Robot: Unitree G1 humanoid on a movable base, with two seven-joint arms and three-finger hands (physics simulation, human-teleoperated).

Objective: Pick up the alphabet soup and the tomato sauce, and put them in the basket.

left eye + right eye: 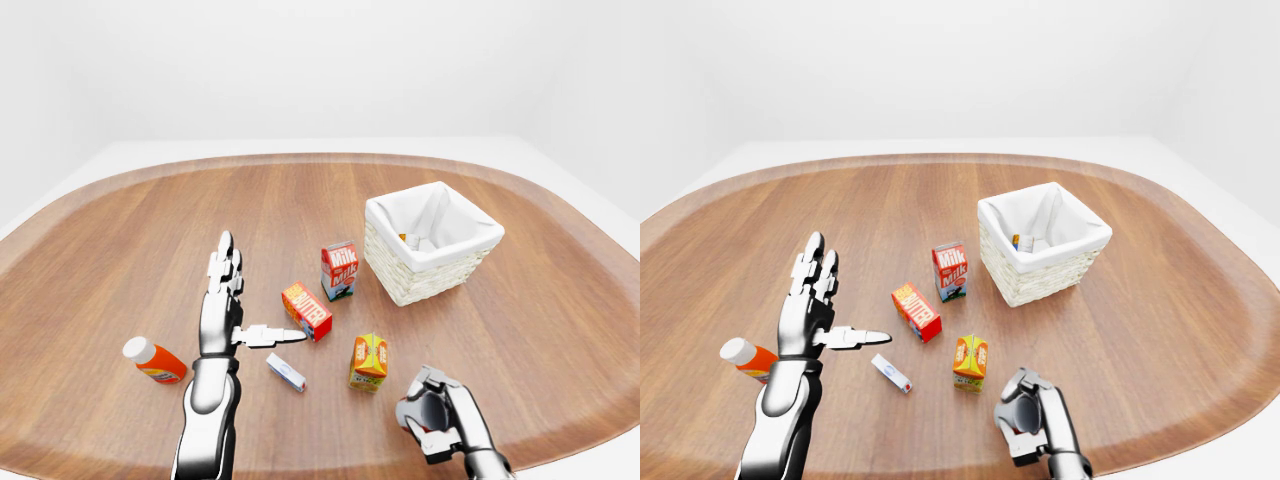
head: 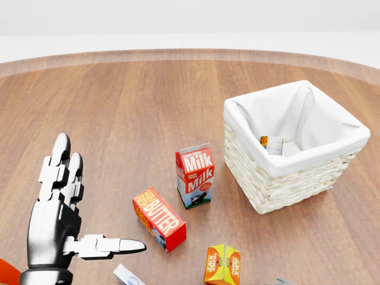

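Observation:
A white-lined wicker basket (image 1: 398, 268) stands on the round wooden table, right of centre. A can with an orange and white label (image 2: 272, 144) lies inside it against the near wall; I cannot read it. My right hand (image 1: 435, 418) is at the bottom edge of the left-eye view, well below the basket, its fingers curled round a small can with a reddish edge, which I take for the tomato sauce. My left hand (image 1: 245, 300) is open and empty, fingers stretched flat, thumb pointing right toward a butter box.
Between my hands and the basket stand a milk carton (image 1: 339, 270), a red butter box (image 1: 307, 310) and an orange juice carton (image 1: 369, 362). A small white box (image 1: 286, 372) and an orange bottle (image 1: 153, 361) lie by my left arm.

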